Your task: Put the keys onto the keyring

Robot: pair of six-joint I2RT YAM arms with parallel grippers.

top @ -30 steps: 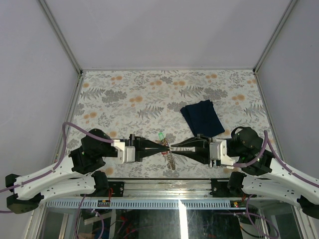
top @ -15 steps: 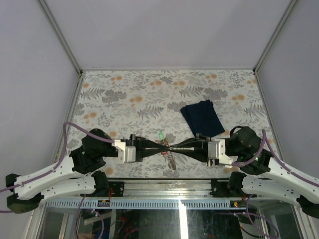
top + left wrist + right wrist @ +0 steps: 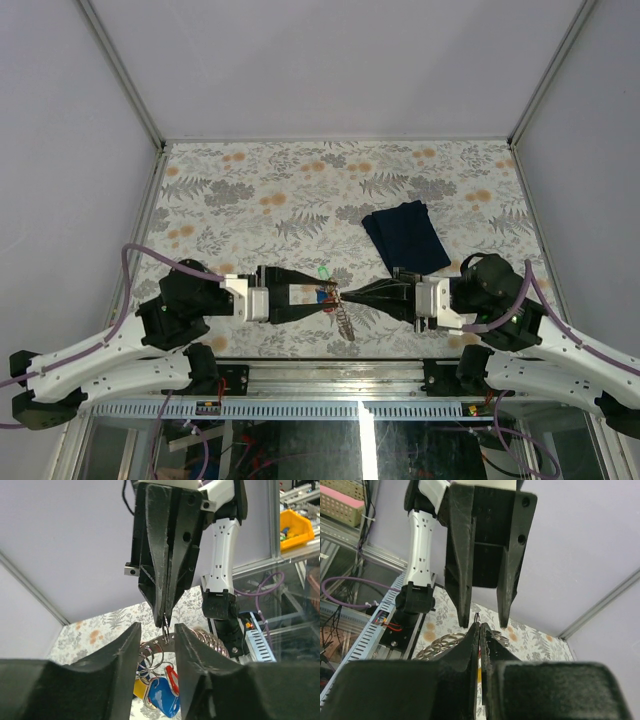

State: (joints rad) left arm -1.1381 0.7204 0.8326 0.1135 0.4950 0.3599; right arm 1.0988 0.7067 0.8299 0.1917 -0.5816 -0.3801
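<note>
The keyring (image 3: 344,316) hangs over the table, a silvery coiled ring (image 3: 207,639) with small split rings and blue (image 3: 161,696), red and yellow tags. My right gripper (image 3: 341,296) is shut on a small ring of it, which shows at its tips (image 3: 478,617). My left gripper (image 3: 322,296) faces it from the left, open, with its fingers (image 3: 122,660) on either side of the keyring and not touching it. One key with a green tag (image 3: 323,271) lies on the table just beyond the two grippers. No other keys show.
A dark navy folded cloth (image 3: 405,237) lies on the floral table cover (image 3: 250,190), behind and to the right of the grippers. Grey walls close in the table on three sides. A metal rail (image 3: 330,368) runs along the near edge.
My right gripper has closed onto the keyring's small ring. My left gripper, shut a second ago, has opened and let go, and the ring now hangs from the right gripper.
</note>
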